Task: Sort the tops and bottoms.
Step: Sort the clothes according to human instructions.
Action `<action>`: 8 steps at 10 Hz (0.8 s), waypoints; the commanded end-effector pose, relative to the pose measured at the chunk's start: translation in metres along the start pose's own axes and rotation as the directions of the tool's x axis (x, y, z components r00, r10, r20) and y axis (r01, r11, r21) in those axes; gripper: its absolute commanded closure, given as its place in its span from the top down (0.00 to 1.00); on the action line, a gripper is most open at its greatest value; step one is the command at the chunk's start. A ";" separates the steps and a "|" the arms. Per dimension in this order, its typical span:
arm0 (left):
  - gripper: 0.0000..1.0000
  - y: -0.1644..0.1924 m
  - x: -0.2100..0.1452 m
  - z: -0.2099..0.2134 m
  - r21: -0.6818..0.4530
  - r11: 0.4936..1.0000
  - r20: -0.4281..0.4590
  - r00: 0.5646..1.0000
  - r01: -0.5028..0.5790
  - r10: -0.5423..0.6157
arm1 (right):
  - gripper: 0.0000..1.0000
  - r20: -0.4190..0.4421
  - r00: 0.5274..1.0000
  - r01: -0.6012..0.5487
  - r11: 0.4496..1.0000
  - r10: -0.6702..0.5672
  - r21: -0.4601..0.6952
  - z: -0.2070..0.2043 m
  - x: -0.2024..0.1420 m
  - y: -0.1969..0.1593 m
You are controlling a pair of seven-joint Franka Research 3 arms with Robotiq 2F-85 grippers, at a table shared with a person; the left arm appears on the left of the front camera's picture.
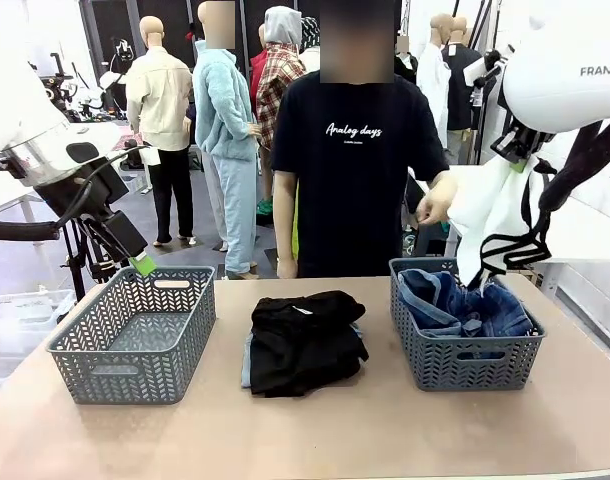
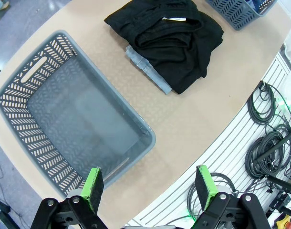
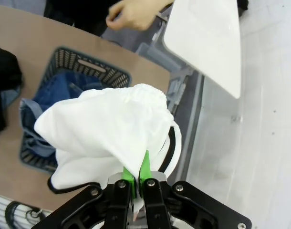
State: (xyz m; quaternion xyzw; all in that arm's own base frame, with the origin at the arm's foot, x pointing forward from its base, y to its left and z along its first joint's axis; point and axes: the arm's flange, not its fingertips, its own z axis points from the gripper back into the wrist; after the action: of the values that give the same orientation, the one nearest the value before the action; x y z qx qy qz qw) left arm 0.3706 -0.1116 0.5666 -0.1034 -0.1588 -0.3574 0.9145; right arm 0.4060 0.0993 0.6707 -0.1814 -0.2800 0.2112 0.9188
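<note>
Reading "Analog days" on the person's black T-shirt (image 1: 353, 170), "FRAN" on my right arm (image 1: 570, 65). My right gripper (image 3: 138, 174) pinches the white bottoms (image 3: 107, 129) above the right basket (image 1: 465, 365) of blue denim (image 1: 455, 300), 3 o'clock of the black bottoms (image 1: 305, 340); left gripper (image 2: 150, 188) gapes over the left basket (image 2: 21, 95) at 9 o'clock. Tan table (image 1: 335, 430), cables (image 2: 269, 143) beside it.

Front camera faces table (image 1: 385, 430); wrist cameras overlook it.
</note>
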 end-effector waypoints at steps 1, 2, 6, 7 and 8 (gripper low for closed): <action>1.00 0.000 -0.001 0.001 0.003 1.000 0.001 1.000 0.000 0.000 | 0.00 -0.019 1.000 0.002 1.000 -0.002 0.003 -0.009 -0.005 0.002; 1.00 0.000 -0.001 0.001 0.003 1.000 0.001 1.000 0.000 0.000 | 0.00 0.010 0.999 -0.043 0.998 0.044 -0.046 -0.007 0.006 0.003; 1.00 0.000 -0.001 0.001 0.003 1.000 0.001 1.000 0.000 0.000 | 0.00 -0.107 0.979 -0.144 0.958 0.175 0.248 -0.130 0.055 0.022; 1.00 0.000 -0.001 0.001 0.003 1.000 0.001 1.000 0.000 0.000 | 0.00 -0.161 0.966 -0.154 0.953 0.201 0.262 -0.153 0.055 0.033; 1.00 0.000 -0.001 0.001 0.003 1.000 0.001 1.000 0.000 0.000 | 0.00 -0.206 0.948 -0.172 0.935 0.242 0.309 -0.174 0.051 0.050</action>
State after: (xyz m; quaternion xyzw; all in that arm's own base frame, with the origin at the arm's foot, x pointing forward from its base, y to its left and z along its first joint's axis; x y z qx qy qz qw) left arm 0.3707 -0.1118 0.5663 -0.1034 -0.1584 -0.3575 0.9146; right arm 0.5308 0.1243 0.5265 -0.1069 -0.1431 0.3078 0.9345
